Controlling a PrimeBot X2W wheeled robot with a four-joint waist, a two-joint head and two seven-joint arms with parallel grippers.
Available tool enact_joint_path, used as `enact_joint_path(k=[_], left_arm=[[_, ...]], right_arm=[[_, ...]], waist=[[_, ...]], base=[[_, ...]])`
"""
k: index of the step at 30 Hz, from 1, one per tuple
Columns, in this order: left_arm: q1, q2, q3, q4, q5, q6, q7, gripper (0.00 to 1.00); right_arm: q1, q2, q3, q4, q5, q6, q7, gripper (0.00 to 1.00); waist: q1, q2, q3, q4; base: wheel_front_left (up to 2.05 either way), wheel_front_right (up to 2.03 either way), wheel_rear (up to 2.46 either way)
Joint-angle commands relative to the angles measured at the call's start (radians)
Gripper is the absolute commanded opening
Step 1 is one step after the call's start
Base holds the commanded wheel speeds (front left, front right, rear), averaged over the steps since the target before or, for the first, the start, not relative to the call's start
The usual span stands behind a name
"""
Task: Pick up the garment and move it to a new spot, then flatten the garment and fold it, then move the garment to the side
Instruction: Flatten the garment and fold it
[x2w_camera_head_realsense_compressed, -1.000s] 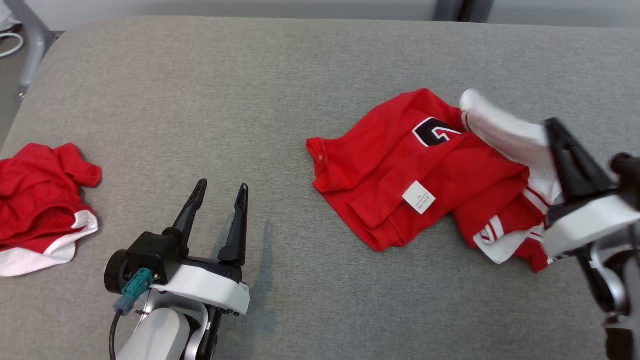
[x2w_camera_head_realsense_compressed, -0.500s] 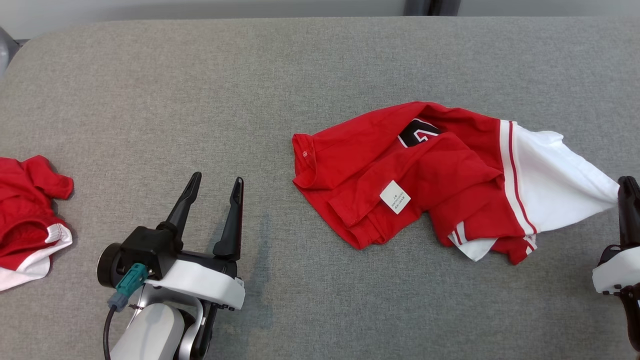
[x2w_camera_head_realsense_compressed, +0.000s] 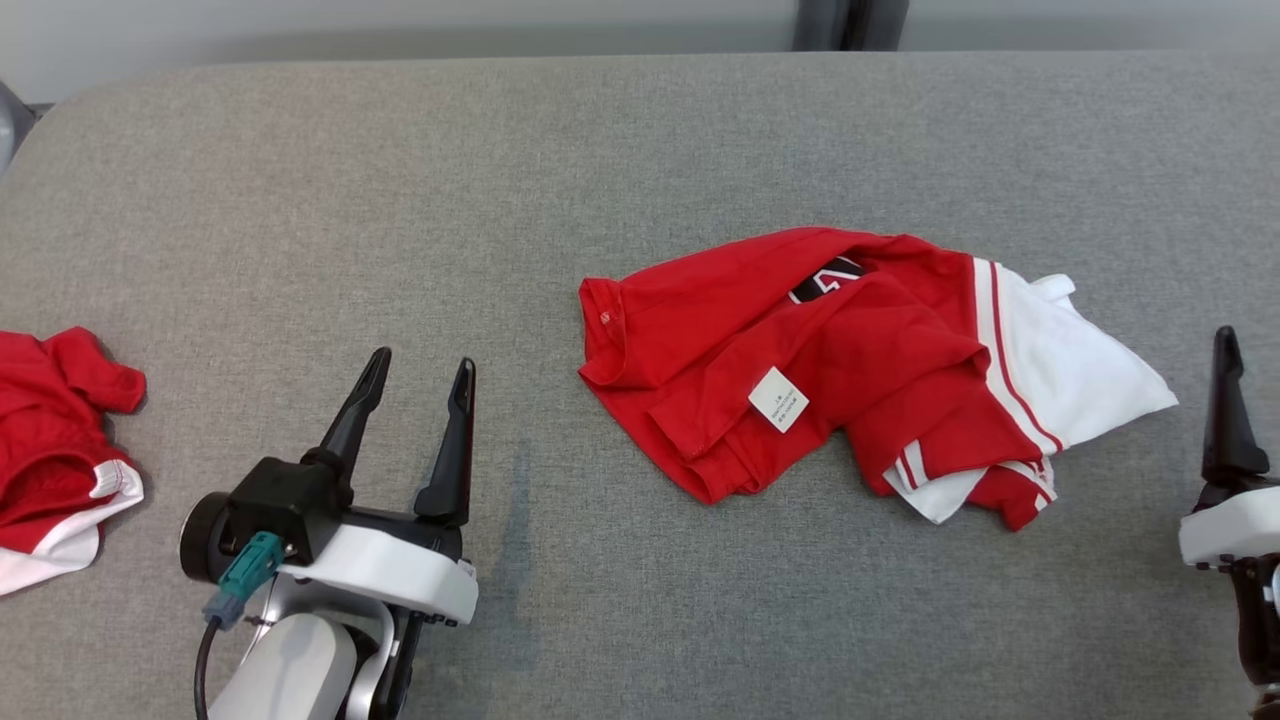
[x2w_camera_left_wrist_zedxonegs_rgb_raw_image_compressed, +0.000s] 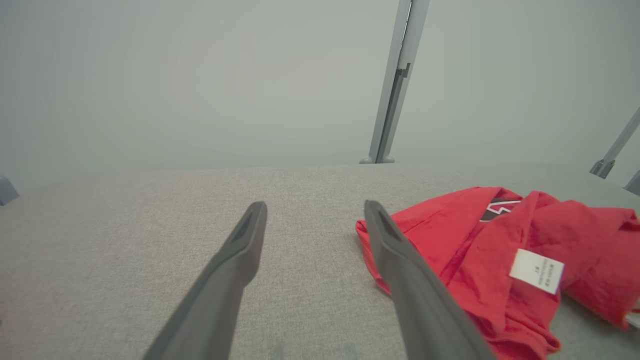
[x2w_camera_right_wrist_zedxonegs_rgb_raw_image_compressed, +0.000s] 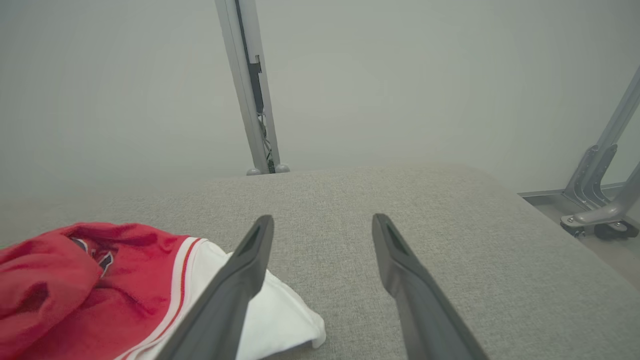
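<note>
**Red shirt in a heap, both grippers empty**

The shirt (x2w_camera_head_realsense_compressed: 830, 370) lies on the grey table (x2w_camera_head_realsense_compressed: 640, 150), bunched rather than spread. Its red body is doubled over itself with a white label (x2w_camera_head_realsense_compressed: 778, 399) turned up. A black-and-white number shows at the shirt's far edge, mostly covered by a fold. A white sleeve (x2w_camera_head_realsense_compressed: 1070, 370) fans out flat on the shirt's right.

The right gripper (x2w_camera_right_wrist_zedxonegs_rgb_raw_image_compressed: 322, 220) sits just right of that sleeve, fingers spread with nothing between them. In its wrist view one finger crosses in front of the sleeve's corner, and I cannot tell whether it touches the cloth. Being this close to the sleeve, it is well placed to take the edge again and draw the cloth out.

The left gripper (x2w_camera_head_realsense_compressed: 422, 358) stands well left of the shirt, on the collar side. Its jaws are wide apart and hold nothing. With one gripper on each side of the shirt, the arms can pull opposite edges, which is what smoothing a heap like this calls for.

To my eye the shirt is at its new spot, and flattening is the step in hand; no neat fold has been made. The doubled red layers will need lifting apart first, or a tug may only drag the whole bundle.

A second red-and-white garment (x2w_camera_head_realsense_compressed: 60, 430) lies far left of the shirt, beyond the left gripper, with nothing touching it.
</note>
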Motion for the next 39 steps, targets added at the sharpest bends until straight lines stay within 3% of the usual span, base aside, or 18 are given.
enact_joint_path(k=[1,10,18,39], left_arm=[[0.012,0.009,0.006,-0.003,-0.005,0.007,0.001,1.00],[0.052,0.030,0.006,-0.016,-0.009,0.025,0.008,1.00],[0.096,0.043,0.001,-0.028,-0.014,0.037,0.023,1.00],[0.098,0.055,-0.012,-0.064,-0.019,0.055,0.038,1.00]], right_arm=[[0.019,0.002,0.009,-0.025,-0.014,-0.001,-0.003,1.00],[0.115,0.039,0.101,-0.232,-0.061,-0.001,0.071,1.00],[0.231,0.071,0.140,-0.345,-0.078,-0.001,0.130,1.00],[0.271,0.097,0.140,-0.376,-0.073,-0.001,0.152,1.00]], waist=[[0.0000,0.0000,-0.010,-0.006],[0.0000,0.0000,-0.073,-0.025],[0.0000,0.0000,-0.124,-0.036],[0.0000,0.0000,-0.131,-0.033]], base=[[0.00,0.00,0.00],[0.00,0.00,0.00],[0.00,0.00,0.00],[0.00,0.00,0.00]])
